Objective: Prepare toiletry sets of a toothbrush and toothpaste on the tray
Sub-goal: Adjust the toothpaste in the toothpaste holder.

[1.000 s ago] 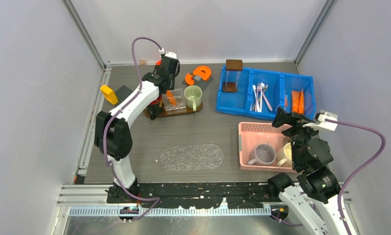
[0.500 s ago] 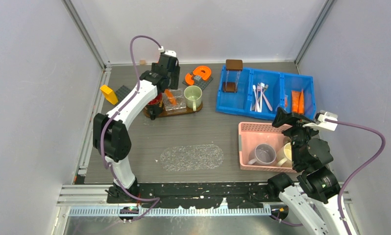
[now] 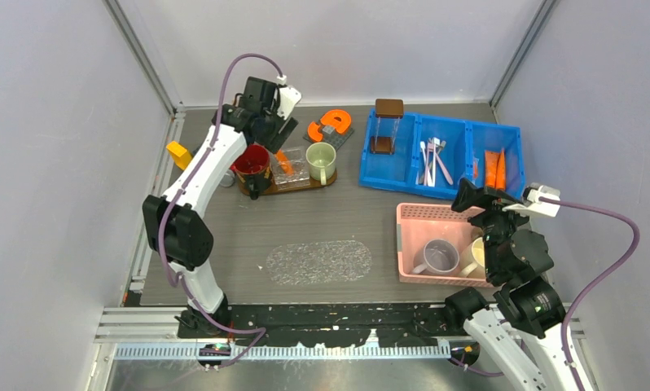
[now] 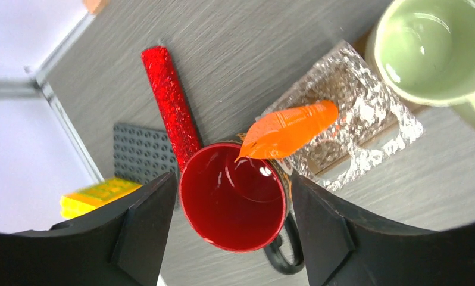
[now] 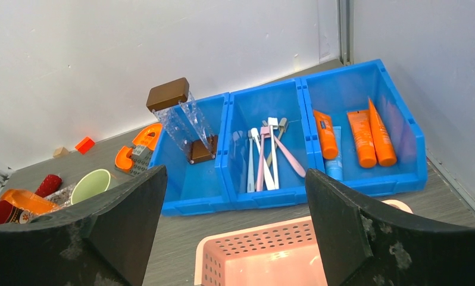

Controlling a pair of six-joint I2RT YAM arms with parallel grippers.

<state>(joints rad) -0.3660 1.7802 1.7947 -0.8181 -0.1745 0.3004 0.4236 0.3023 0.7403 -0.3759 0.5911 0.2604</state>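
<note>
Since the set on the dark wooden tray (image 3: pixel 293 186) shows paste but no brush that I can make out, the relation that counts, as I judge it, is brush to jaws; slim white and pale pink toothbrushes (image 5: pixel 263 156) lie in the middle compartment of the blue three-part plastic bin (image 5: pixel 265 198), long axes running roughly away from the right jaws (image 5: pixel 235 179), heads at the far end; right arm plainly the nearer, hovering over the pink perforated basket (image 5: pixel 265 259) just before the bin; left arm well apart, at the far left of the grey surface (image 3: pixel 322 216); right jaws spread wide, nothing between them, touching nothing; spare orange tubes (image 5: pixel 361 137) in the right-hand compartment beside the brushes; left jaws (image 4: pixel 232 179) hang above the tray, well open and empty, clear of everything below; directly under them the glossy red mug (image 4: pixel 232 205); one orange tapered toothpaste tube (image 4: pixel 288 128) lies tilted, wide crimped end over the red mug's rim, narrow end across the clear knobbly glass holder (image 4: pixel 366 137), long axis close to the line from one jaw to the other, slightly slanted; whether it sits inside the holder or merely rests on top, cannot tell; pale green mug (image 4: pixel 431 47) just beyond the holder, on the same tray.
</note>
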